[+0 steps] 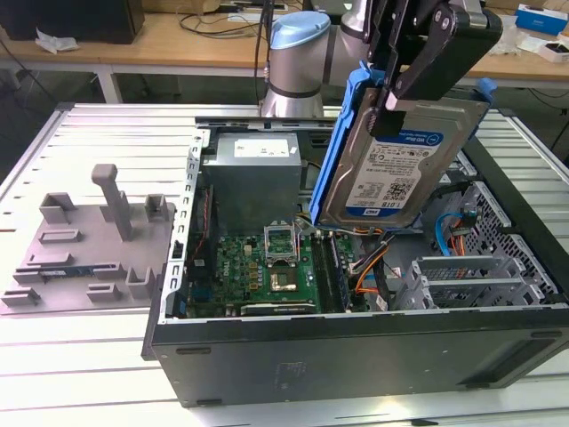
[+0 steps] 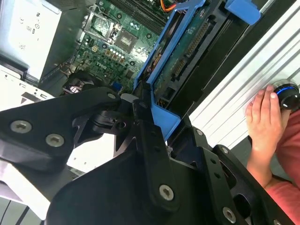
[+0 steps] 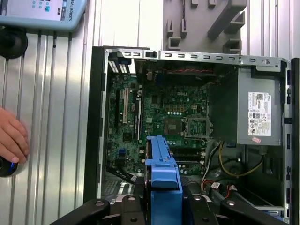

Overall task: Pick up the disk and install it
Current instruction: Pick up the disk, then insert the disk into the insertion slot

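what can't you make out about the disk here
Exterior view: the disk, held in the gripper, hides part of the computer case behind it, so its bay cannot be told.
Second wrist view: the label face is turned away; gripper links cover the disk's near end.
First wrist view: the disk is edge-on, its near end behind the gripper.
First wrist view: the person's hand is cut by the frame edge.

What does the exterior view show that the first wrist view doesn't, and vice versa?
Exterior view: the label face of the disk, with the hand clamped on its top edge, tilted above the open computer case. First wrist view: a control tablet and a person's fingers on the table. Both: the disk, the circuit board, the grey power box and the grey plastic fixture.
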`<state>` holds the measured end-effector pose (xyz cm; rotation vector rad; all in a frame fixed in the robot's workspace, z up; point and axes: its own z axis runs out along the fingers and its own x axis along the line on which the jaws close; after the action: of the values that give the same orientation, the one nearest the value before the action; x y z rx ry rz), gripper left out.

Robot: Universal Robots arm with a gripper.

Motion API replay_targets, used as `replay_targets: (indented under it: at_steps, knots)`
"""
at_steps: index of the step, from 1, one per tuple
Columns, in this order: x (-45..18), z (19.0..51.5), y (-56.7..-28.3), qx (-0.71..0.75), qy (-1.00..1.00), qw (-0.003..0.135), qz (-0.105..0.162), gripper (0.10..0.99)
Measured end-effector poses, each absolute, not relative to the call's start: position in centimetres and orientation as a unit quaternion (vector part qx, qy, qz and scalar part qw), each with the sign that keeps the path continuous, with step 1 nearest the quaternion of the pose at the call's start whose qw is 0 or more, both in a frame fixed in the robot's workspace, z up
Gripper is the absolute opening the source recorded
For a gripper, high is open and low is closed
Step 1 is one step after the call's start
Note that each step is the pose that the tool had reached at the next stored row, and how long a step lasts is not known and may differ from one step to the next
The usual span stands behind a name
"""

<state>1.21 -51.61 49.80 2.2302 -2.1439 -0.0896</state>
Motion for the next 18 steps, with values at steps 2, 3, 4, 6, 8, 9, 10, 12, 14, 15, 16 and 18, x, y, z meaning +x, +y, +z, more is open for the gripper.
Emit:
replay_targets:
  at_steps: [2,3,4,6,8,9,10,12,14,15,16,18]
  knots:
    - [1.21,49.8,-51.61,0.72,-0.693,0.023,-0.029,0.369]
    - [1.21,49.8,-51.61,0.72,-0.693,0.024,-0.029,0.369]
    - [1.21,49.8,-51.61,0.72,-0.693,0.024,-0.029,0.369]
    - [1.21,49.8,-51.61,0.72,-0.693,0.024,-0.029,0.369]
    - [1.22,49.8,-51.61,0.72,-0.693,0.024,-0.029,0.369]
    - [1.21,49.8,-51.61,0.72,-0.693,0.024,-0.029,0.369]
    - [1.21,49.8,-51.61,0.72,-0.693,0.024,-0.029,0.369]
    - [1.22,49.8,-51.6,0.72,-0.693,0.024,-0.029,0.369]
    - [1.21,49.79,-51.6,0.72,-0.693,0.023,-0.028,0.369]
    - [1.19,49.78,-51.6,0.721,-0.692,0.02,-0.025,0.369]
    - [1.18,49.78,-51.6,0.722,-0.692,0.015,-0.02,0.369]
    - [0.84,49.78,-51.69,0.722,-0.691,-0.016,-0.005,0.369]
